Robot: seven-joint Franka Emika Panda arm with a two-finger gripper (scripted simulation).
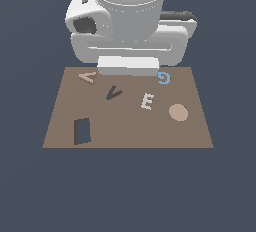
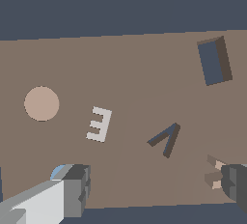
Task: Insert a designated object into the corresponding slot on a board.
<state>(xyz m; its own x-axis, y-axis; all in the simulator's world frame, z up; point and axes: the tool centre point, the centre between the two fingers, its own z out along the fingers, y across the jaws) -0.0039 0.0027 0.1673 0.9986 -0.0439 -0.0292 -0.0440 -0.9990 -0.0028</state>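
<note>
On the brown board (image 1: pixel 127 131), toward its far edge and the exterior view's left, lay the pale peach letter "A" piece (image 1: pixel 87 77), flat on the surface and not lifted. Just nearer and a little to the right of it sat the dark V-like slot (image 1: pixel 114 94) — a turned "A" cut into the board, apart from the piece and unfilled. Further right lay a white "E" (image 1: pixel 146 101), then a tan round disc (image 1: pixel 178 112) near the right edge, and a blue "G" (image 1: pixel 164 78) at the far edge, in full view just beside the arm. A larger dark rectangular recess (image 1: pixel 82 131) stood at the near left of the board. The arm's white body hung over the far edge, blocking the exterior view's sight of the gripper (image 2: pixel 154 191). From the wrist view the two fingers stood well apart, one grey finger (image 2: pixel 77 189) over the blue letter and the other at the peach piece, which showed only partly beside that fingertip — whether they touched I could not tell. Nothing was clamped between the fingers; the slot and the "E" lay on the board beyond them.
</note>
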